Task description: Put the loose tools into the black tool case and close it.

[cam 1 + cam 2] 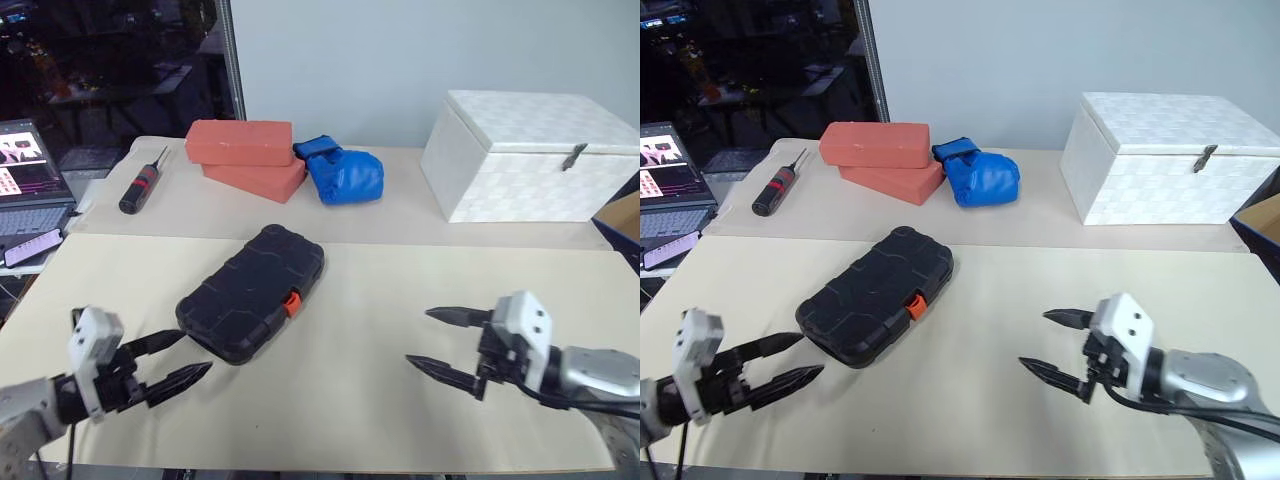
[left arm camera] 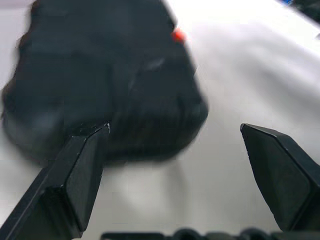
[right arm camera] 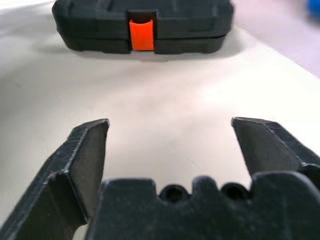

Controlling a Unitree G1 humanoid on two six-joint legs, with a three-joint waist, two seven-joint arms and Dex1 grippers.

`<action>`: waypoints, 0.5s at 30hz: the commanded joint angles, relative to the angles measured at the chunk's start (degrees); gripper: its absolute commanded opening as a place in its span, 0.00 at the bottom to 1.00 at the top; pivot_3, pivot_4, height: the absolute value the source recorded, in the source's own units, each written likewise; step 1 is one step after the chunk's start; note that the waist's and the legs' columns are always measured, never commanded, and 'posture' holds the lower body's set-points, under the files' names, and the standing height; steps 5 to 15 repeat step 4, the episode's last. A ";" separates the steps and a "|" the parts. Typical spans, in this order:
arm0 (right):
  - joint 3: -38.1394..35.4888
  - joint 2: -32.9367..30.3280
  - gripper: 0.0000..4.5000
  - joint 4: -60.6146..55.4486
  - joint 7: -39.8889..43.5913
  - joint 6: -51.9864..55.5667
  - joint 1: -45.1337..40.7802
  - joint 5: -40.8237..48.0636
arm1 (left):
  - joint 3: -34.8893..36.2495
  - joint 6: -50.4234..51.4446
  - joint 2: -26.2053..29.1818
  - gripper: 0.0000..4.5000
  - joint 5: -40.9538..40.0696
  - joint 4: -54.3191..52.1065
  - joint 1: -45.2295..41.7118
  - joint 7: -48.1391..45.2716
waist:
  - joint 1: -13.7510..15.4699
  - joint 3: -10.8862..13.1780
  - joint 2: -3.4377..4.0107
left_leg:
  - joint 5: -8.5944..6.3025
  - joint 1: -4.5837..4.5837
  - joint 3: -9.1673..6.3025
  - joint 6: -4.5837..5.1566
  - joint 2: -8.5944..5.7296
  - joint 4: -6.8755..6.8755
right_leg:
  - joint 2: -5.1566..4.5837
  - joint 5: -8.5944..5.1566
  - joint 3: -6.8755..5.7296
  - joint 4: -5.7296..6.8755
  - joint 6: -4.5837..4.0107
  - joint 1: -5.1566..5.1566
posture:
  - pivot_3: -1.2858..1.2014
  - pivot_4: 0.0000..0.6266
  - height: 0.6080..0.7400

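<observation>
Black tool case [image 1: 252, 291]: closed, lying flat at centre left of the frame on the cream surface [image 1: 380, 400], orange latch [image 1: 292, 302] facing lower right.
Left tool [image 1: 192, 357]: lower left, fingers spread, empty, near the case's corner.
Right tool [image 1: 428, 340]: lower right, fingers spread, empty, well apart from the case.
Black screwdriver with red bands [image 1: 141, 184]: upper left.

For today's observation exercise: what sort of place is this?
Probably a robot test lab: props laid on a cream table, namely a closed black tool case, red bricks and a white box, with a laptop alongside.
</observation>
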 commanded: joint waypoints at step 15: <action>-3.07 -2.36 0.99 0.54 1.61 -4.24 -0.71 0.69 | 0.98 -4.65 -1.11 1.00 1.74 -1.72 4.92 -1.60 | 0.00 0.09 -0.05 | -0.12 -0.02 -0.09 -0.20 0.03 0.00 | 0.01 0.00 -0.07 -0.52 -0.03 -0.05 | 0.52 0.24 1.00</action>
